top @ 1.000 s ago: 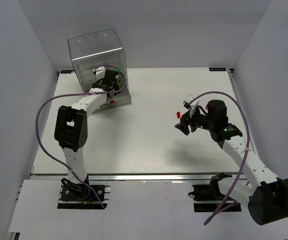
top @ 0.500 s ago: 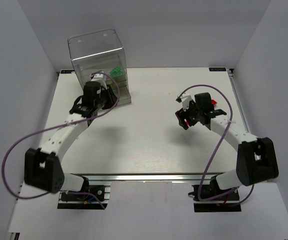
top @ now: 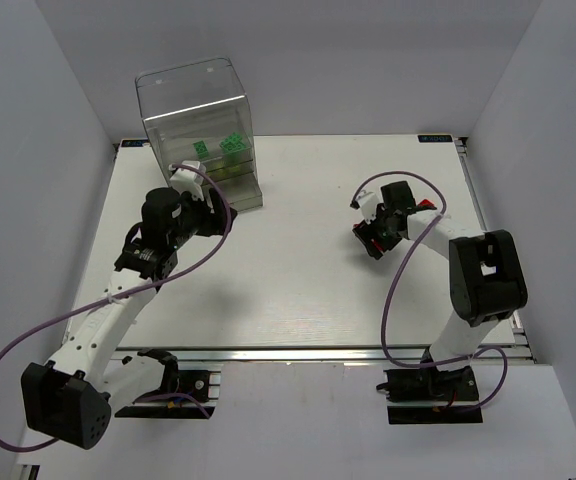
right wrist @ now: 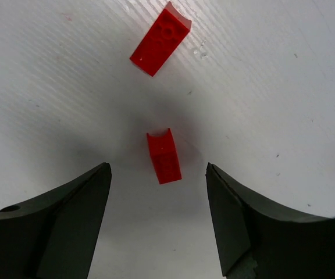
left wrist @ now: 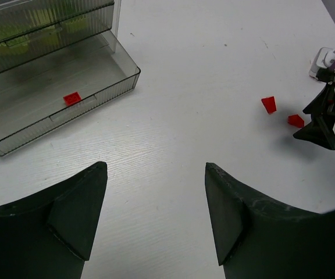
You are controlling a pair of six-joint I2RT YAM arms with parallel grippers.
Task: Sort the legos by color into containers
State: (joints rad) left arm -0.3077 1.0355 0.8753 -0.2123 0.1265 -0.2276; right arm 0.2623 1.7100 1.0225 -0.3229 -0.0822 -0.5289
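The right gripper (right wrist: 157, 171) hangs spread over a brick (right wrist: 164, 157) at frame centre, apparently lined up to pinch it; a second brick (right wrist: 160, 39) lies at top centre. The left gripper (left wrist: 156, 168), released and empty, faces the open drawer (left wrist: 115, 87) at upper left, which holds a third brick (left wrist: 71, 99). All are small, glossy red.

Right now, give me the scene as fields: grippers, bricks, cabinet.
left gripper: open, empty, over bare table, facing the cabinet
right gripper: open, empty, hovers over the near red brick
near red brick: on the table, in line between the right fingers
far red brick: on the table, just beyond
cabinet: far left corner
bottom drawer: pulled out, holds one drawer brick, red
upper drawers: green bricks inside
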